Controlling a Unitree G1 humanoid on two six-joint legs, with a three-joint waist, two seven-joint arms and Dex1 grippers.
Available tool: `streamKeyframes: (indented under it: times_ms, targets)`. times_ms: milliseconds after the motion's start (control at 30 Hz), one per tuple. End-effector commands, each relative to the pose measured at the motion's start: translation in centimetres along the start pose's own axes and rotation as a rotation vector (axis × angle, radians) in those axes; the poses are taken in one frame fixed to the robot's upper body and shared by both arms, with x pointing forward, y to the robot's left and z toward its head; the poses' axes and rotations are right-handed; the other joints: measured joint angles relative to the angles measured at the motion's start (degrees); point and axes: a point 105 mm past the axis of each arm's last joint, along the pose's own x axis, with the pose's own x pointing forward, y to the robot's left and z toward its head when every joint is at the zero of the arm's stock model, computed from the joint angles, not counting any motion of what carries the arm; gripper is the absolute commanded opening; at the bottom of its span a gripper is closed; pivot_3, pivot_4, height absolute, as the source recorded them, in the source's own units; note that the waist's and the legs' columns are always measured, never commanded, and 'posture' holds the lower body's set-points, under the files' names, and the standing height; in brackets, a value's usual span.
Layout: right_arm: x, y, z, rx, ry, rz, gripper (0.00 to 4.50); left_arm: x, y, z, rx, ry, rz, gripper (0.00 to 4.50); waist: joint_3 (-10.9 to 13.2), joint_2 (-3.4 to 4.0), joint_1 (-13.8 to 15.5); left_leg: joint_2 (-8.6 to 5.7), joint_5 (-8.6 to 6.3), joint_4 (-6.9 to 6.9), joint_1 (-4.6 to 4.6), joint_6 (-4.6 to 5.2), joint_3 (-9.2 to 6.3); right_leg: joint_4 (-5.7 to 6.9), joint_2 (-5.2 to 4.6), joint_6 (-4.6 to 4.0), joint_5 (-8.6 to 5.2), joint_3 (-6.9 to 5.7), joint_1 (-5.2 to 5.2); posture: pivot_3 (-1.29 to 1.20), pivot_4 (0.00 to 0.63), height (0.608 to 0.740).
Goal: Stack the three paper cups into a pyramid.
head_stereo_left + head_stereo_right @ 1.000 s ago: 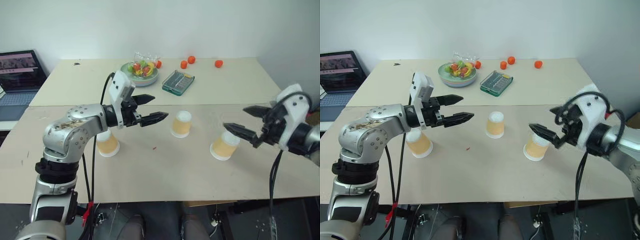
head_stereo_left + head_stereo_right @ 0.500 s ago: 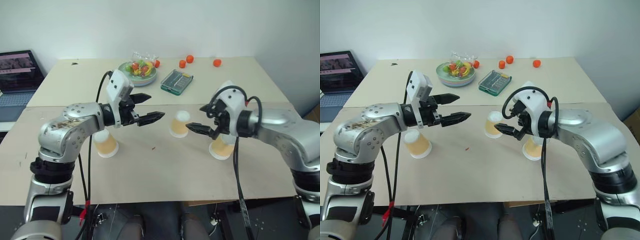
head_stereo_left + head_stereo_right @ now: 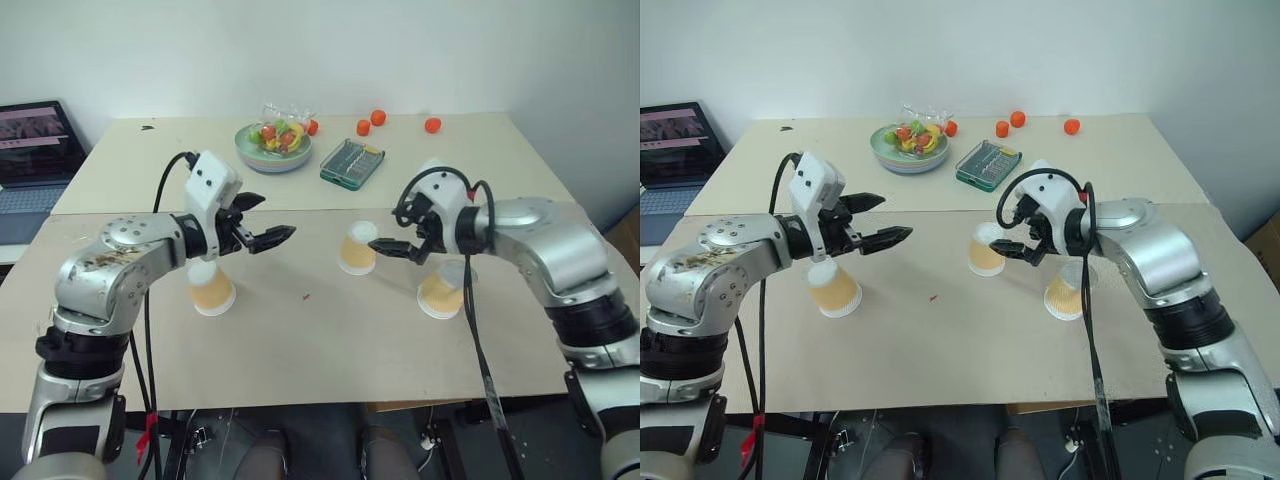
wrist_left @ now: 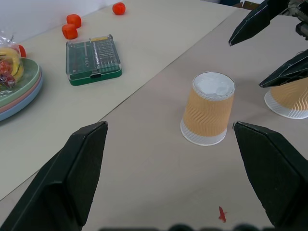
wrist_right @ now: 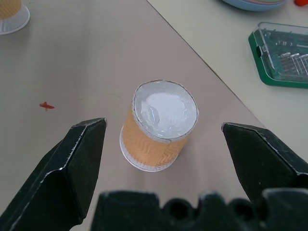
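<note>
Three paper cups stand upside down and apart on the near table: the left cup [image 3: 212, 290], the middle cup [image 3: 357, 249] and the right cup [image 3: 443, 290]. No pyramid stands. My left gripper [image 3: 275, 217] hangs open above the table, just right of the left cup and pointing toward the middle one. My right gripper [image 3: 388, 232] is open, with nothing between its fingers, just right of the middle cup and above the right cup. In the right wrist view the middle cup [image 5: 159, 126] sits between and beyond the two fingertips. The left wrist view shows the same cup [image 4: 208, 115] farther off.
On the far table stand a plate of fruit [image 3: 272, 148], a green clear-lidded tool case [image 3: 353, 163] and small orange fruits [image 3: 378, 118]. A laptop [image 3: 35, 140] sits at the far left. A small red speck [image 3: 307, 295] lies on the near table.
My right gripper has swung in from the right side, past the right cup, to a spot beside the middle cup. My left gripper has drifted a little to the left. The cups stay put.
</note>
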Motion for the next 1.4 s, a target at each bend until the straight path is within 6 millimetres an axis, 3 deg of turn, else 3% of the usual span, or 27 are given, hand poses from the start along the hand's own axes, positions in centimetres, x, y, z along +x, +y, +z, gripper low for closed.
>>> streamKeyframes:
  times_ms: [33,600,1133,1400]
  targets:
    - [0.3,-0.8,2.1,-0.062,-0.052,0.002,4.5,-0.2,-0.6,1.6,0.025,-0.068,0.011,4.44,0.0,0.0,-0.12,0.0,0.0,0.01,0.0,0.0,0.0,0.0,0.0,0.0,0.0,0.0,0.0,0.0,0.15,0.74]
    - [3.3,-0.4,1.9,-0.058,-0.046,0.119,4.5,-1.2,-2.0,1.4,0.035,-0.033,-0.047,4.44,0.0,0.0,-0.08,-0.01,0.0,-0.01,0.0,-0.01,0.01,0.07,0.01,-0.01,0.01,0.08,-0.1,0.0,0.15,0.74]
    - [4.1,-2.1,2.5,-0.099,-0.043,0.113,4.5,-1.1,-3.0,1.2,0.011,-0.037,-0.073,4.44,0.0,0.01,-0.15,-0.01,0.01,-0.02,-0.01,-0.02,0.03,0.08,0.01,-0.01,0.01,0.13,-0.14,0.0,0.15,0.74]
    - [4.2,-1.9,1.8,-0.106,-0.016,0.135,4.5,-1.1,-3.0,1.4,0.004,-0.052,-0.076,4.44,0.0,0.01,-0.17,-0.01,0.01,-0.03,-0.01,-0.02,0.04,0.09,0.02,-0.02,0.01,0.15,-0.18,0.0,0.15,0.74]
